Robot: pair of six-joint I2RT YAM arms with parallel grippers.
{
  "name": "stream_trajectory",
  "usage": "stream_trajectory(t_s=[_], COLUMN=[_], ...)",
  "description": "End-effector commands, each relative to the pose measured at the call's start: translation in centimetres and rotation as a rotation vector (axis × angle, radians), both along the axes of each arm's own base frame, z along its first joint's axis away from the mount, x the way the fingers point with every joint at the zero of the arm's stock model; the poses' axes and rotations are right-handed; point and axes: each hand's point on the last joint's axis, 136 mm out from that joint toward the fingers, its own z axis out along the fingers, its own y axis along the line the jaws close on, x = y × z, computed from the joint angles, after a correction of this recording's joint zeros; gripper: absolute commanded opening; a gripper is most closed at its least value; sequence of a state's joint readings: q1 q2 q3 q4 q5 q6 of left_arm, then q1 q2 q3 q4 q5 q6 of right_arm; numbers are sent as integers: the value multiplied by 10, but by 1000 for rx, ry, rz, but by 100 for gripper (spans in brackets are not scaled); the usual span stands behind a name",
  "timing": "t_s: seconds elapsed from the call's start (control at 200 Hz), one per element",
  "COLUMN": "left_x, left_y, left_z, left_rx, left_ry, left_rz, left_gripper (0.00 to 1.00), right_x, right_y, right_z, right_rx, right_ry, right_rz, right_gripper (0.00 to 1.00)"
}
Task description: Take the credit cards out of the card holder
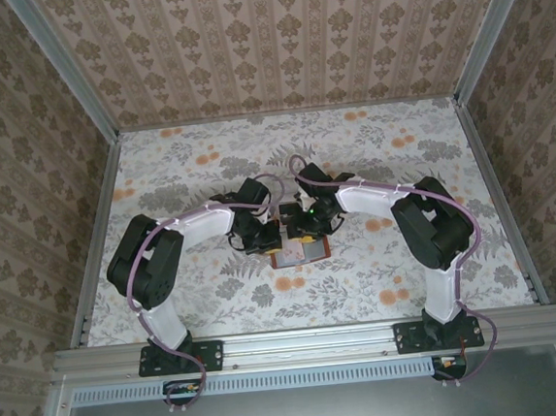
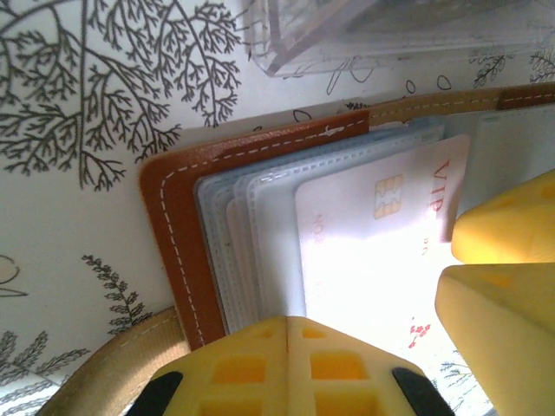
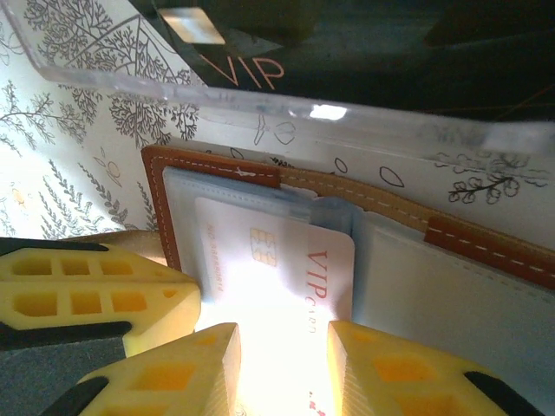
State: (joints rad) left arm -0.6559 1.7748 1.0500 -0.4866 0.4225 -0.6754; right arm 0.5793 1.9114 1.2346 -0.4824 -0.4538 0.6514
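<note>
Right wrist view: one dark credit card (image 3: 234, 65) is judged done, lying in the clear plastic tray (image 3: 87, 80); a pale chipped card (image 3: 277, 260) is still pocketed in the reddish-brown leather card holder (image 3: 217, 169) on the bench (image 3: 69, 173), beneath the part-open, empty-looking right pincer (image 3: 282, 373), with the left pincer (image 2: 288, 334) shut.

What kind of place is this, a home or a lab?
Probably a staged robot test booth, not a home: wallpapered walls box in a flowered table, and a left arm and right arm are bolted to a metal rail.
</note>
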Motion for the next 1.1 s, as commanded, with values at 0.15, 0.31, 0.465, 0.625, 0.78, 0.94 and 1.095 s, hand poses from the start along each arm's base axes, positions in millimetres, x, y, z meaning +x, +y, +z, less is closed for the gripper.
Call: stream_trajectory(t_s=[0.15,0.31,0.465,0.625,0.78,0.94,1.095], left_x=[8,6,2,-3,-7,-9,-8], left_y=[-16,-21,-18,-10,-6,-4,-4], left_z=[19,15,3,-7,-15,-17,-16], left_rx=[-44,-53,-28,13,42,48,48], left_ry=[-37,-27,1,22,43,48,45], left_rz=[-42,-57,-64,-75,-79,-79,-76], left_gripper=[0,0,0,0,0,0,0], right_x=[-7,-7,-8,-9,-10,-11,-11], right_y=[-14,-12,-8,-9,-5,0,-2], right_z=[-1,-3,-6,-11,-11,-10,-13], right_rx=[-22,-11,5,4,36,74,70], right_ry=[23,29,42,50,60,65,75], right_rz=[-14,-11,-7,-7,-7,-10,-12], right_gripper=[34,34,34,34,34,33,33])
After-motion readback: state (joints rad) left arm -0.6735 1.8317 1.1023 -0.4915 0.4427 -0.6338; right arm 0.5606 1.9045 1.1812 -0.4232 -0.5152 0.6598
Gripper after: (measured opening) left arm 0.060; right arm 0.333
